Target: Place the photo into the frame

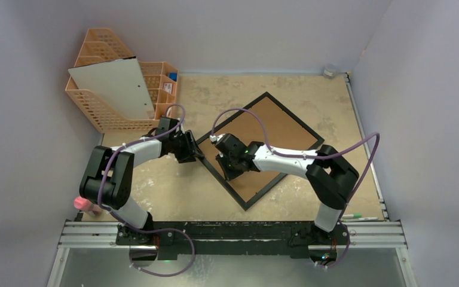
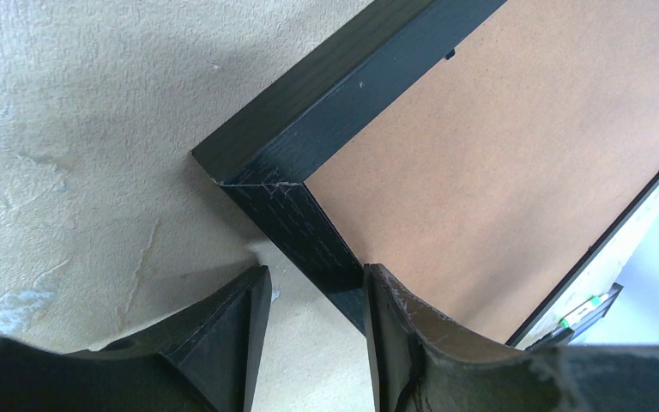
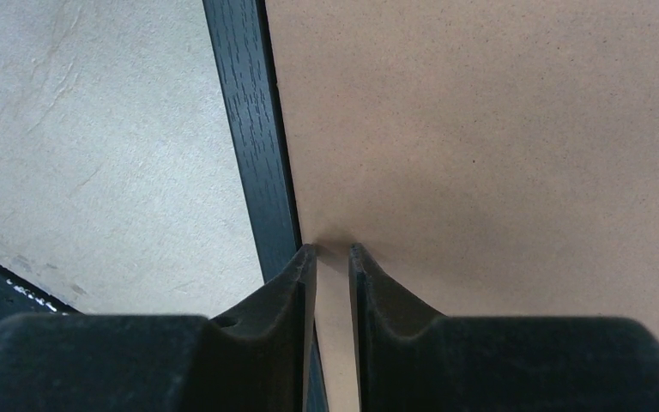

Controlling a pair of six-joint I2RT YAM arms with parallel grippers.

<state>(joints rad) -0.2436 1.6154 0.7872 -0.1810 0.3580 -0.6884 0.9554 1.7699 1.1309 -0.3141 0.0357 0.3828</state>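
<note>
The frame (image 1: 294, 116) lies flat on the table, turned like a diamond, with its brown backing board (image 1: 272, 128) facing up. The photo is out of view. My left gripper (image 1: 196, 150) is at the frame's left corner. In the left wrist view it (image 2: 313, 279) stands open astride the black border (image 2: 309, 112), one finger over the table and the other over the board. My right gripper (image 1: 223, 170) is down on the board just inside the near-left border. Its jaws (image 3: 333, 251) stand a narrow gap apart beside the black border (image 3: 249, 129), with nothing between them.
An orange basket organiser (image 1: 104, 110) stands at the back left with a white board (image 1: 116, 86) leaning in it. A pink object (image 1: 83, 204) sits by the left arm's base. Markers (image 1: 358, 216) lie near the right front edge. Walls close in on three sides.
</note>
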